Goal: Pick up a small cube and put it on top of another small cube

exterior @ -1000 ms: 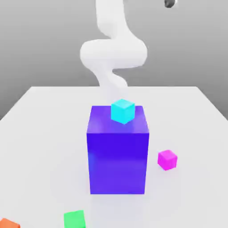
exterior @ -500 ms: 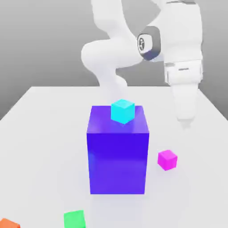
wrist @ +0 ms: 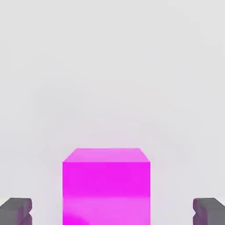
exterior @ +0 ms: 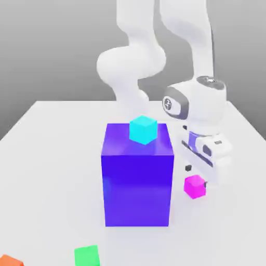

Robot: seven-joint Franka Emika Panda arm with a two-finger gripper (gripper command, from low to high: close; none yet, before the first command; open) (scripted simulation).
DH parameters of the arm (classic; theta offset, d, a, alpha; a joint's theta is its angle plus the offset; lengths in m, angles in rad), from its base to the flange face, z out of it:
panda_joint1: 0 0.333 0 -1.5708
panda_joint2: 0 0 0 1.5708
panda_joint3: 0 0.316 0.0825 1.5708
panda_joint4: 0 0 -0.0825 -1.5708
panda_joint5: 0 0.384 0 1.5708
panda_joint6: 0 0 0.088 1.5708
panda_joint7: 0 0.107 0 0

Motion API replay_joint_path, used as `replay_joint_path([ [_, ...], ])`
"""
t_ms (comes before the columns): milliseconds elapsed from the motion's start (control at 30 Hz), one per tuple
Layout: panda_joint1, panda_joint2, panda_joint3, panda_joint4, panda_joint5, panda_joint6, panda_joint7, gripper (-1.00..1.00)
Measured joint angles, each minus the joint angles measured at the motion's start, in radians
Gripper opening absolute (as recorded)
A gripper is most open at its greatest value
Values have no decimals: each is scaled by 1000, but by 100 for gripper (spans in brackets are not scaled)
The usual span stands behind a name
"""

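exterior view: the gripper (exterior: 196, 175) hangs low over the white tabletop (exterior: 52, 156), just beside the large blue-purple block (exterior: 137, 176) on the exterior view's right, with its fingertips (exterior: 188, 168) at about the height of the magenta cube's top. the magenta cube (exterior: 195, 186) rests on the tabletop, apart from the block and not lifted. a cyan cube (exterior: 143, 129) sits on top of the block, near the middle. the green cube (exterior: 86, 255), judged the stacking target, lies at the near edge of the tabletop, well apart from the magenta cube, with nothing on it. an orange cube (exterior: 10, 261) is cut off at the near corner on the exterior view's left. hand view: the magenta cube (wrist: 106, 186) stands centred between the two dark fingertips (wrist: 16, 211), which are spread wide, each with clear tabletop (wrist: 110, 66) showing between it and the cube's side faces. no contact is seen on either side. assessment: the arm appears placed for the grasp, with the cube lined up between the open fingers, but the pinch is not yet made. outstanding, by judgement: a further lowering if needed, closing on the magenta cube, lifting it, carrying it round or over the block to the green cube near the front edge, and setting it squarely on top. the task stands at an early stage; nothing is stacked yet.
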Motion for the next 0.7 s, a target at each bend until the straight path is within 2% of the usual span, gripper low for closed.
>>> replay_joint_path([
  [33,-6,36,6,7,-1,30,0,0],
  [67,-8,63,8,11,-1,51,0,-100],
  [300,-11,64,10,12,-2,50,1,-100],
  [600,0,-229,-4,-40,-21,-189,10,-100],
  [700,4,-205,-2,4,-30,-180,-46,-100],
])
